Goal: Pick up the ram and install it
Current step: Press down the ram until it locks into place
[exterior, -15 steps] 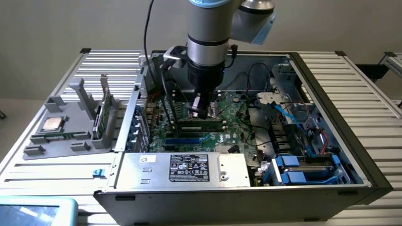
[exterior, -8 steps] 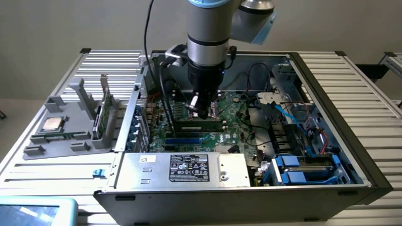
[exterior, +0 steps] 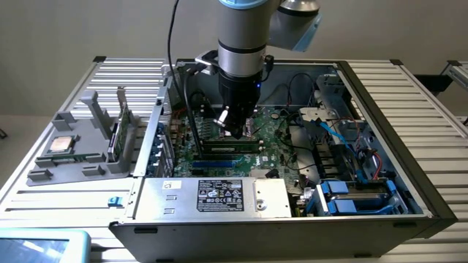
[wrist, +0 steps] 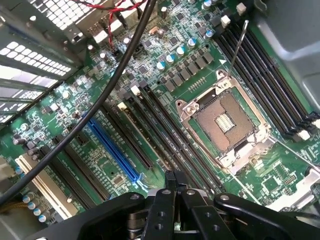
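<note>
My gripper [exterior: 235, 130] hangs inside the open computer case, low over the green motherboard [exterior: 274, 134]. In the wrist view its black fingers [wrist: 171, 181] are pressed together with nothing between them, above long black slots [wrist: 165, 135] beside the empty processor socket [wrist: 227, 122]. A long, thin green stick that looks like the ram [exterior: 64, 159] lies in the front groove of the grey holder [exterior: 44, 175] at the exterior view's left, well apart from the gripper. Several long slots with white latches [wrist: 265, 75] run past the socket.
A square silver chip [exterior: 60, 144] and an upright dark card [exterior: 119, 131] also sit in the grey holder. A black cable [wrist: 100, 100] crosses the board near a blue slot [wrist: 115, 150]. The power supply box [exterior: 212, 196], drive bays [exterior: 351, 197] and case walls hem the board in.
</note>
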`<state>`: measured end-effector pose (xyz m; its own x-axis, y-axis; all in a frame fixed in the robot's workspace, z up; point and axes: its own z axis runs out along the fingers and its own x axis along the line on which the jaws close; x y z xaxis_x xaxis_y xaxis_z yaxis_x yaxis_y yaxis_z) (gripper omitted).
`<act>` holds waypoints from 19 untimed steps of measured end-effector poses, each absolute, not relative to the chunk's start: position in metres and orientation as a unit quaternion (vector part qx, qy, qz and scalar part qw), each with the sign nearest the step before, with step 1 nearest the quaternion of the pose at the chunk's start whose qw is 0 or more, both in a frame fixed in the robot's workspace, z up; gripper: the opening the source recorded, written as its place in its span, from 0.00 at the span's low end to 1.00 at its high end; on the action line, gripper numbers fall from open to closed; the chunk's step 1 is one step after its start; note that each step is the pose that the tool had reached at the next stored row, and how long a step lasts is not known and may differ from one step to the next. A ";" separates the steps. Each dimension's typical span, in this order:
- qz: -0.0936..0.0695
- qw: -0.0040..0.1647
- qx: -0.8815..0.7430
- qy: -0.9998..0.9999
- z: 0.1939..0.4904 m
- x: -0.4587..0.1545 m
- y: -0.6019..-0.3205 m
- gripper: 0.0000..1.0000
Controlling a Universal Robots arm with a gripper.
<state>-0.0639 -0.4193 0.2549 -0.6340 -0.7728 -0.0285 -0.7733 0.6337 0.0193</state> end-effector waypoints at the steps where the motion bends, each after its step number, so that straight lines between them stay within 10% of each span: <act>1: 0.015 0.009 -0.420 0.908 0.255 -0.064 -0.419 0.09; 19: 0.013 0.011 -0.281 0.960 0.255 -0.064 -0.419 0.09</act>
